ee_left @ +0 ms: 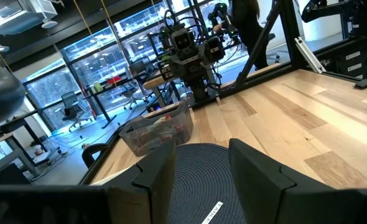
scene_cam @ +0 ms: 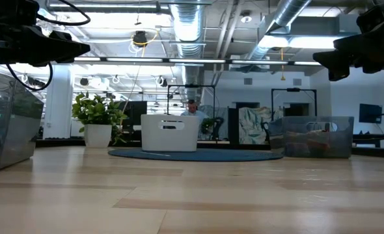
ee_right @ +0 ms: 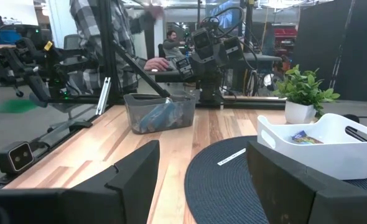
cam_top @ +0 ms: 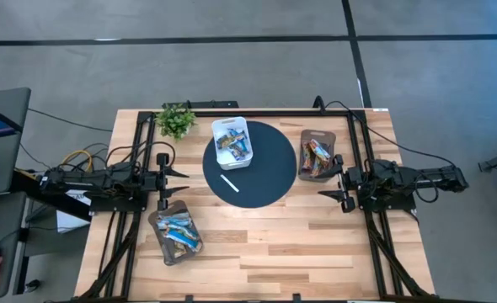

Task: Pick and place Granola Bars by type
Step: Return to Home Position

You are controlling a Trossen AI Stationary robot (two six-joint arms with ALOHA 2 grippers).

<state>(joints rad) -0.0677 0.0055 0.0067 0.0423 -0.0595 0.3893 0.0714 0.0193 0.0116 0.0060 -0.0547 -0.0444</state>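
Note:
Granola bars lie in three containers. A white tray (cam_top: pixel 232 141) on the dark round mat (cam_top: pixel 265 181) holds mixed bars (ee_right: pixel 301 138). A clear bin (cam_top: pixel 175 233) near the left arm holds blue-and-white bars (ee_right: pixel 158 115). A clear bin (cam_top: pixel 317 155) by the right arm holds multicoloured bars (ee_left: pixel 162 130). My left gripper (cam_top: pixel 179 183) stands open at the table's left, level, pointing toward the mat. My right gripper (cam_top: pixel 326 187) stands open at the table's right, facing it. Neither has anything between its fingers (ee_left: pixel 158 171) (ee_right: pixel 137 171).
A thin white stick (cam_top: pixel 230 183) lies on the mat's near part. A potted plant (cam_top: pixel 175 119) stands at the far left corner. Black frame rails (cam_top: pixel 152 151) run along both sides. A person (ee_right: pixel 109 25) stands beyond the table's left side. Bare wood (cam_top: pixel 274 244) fills most of the near half.

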